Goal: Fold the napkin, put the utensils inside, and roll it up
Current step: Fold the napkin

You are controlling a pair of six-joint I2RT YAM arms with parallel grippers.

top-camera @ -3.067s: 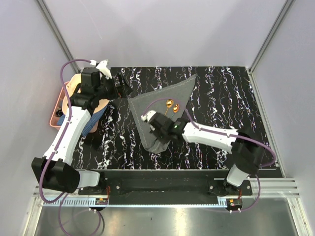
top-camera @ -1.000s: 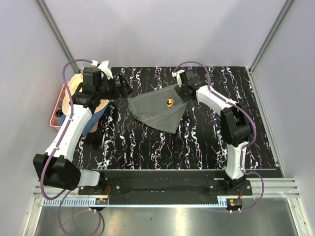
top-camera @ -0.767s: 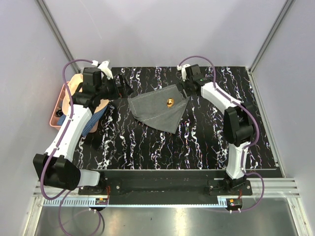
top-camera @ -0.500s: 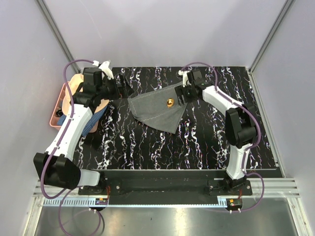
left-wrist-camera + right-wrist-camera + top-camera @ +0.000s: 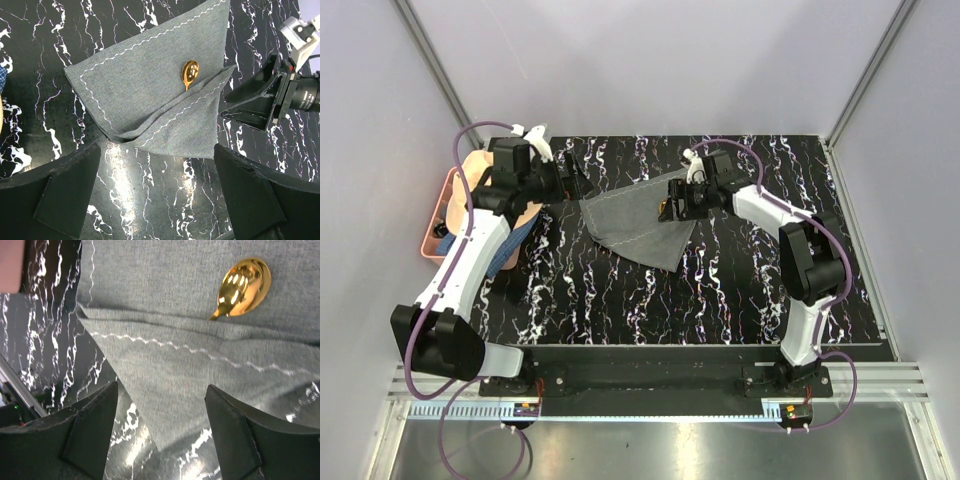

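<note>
Sliding leftward, right gripper (image 5: 672,203) is hovering spread over the napkin (image 5: 630,218) near the far edge; left gripper (image 5: 571,172) is gaping too.

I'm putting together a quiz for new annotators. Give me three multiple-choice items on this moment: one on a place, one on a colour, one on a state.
1. Where does the spoon handle lie?
A. On bare table
B. Under the napkin flap
C. In a gripper

2. What colour is the napkin?
A. Grey
B. Red
C. Green

3. How is the right gripper?
A. Shut on the spoon
B. Shut on the napkin
C. Open

Answers:
1 B, only the bowl pokes out past the fold.
2 A, grey cloth with white stitching.
3 C, its fingers stand wide apart above the napkin, holding nothing.
</note>
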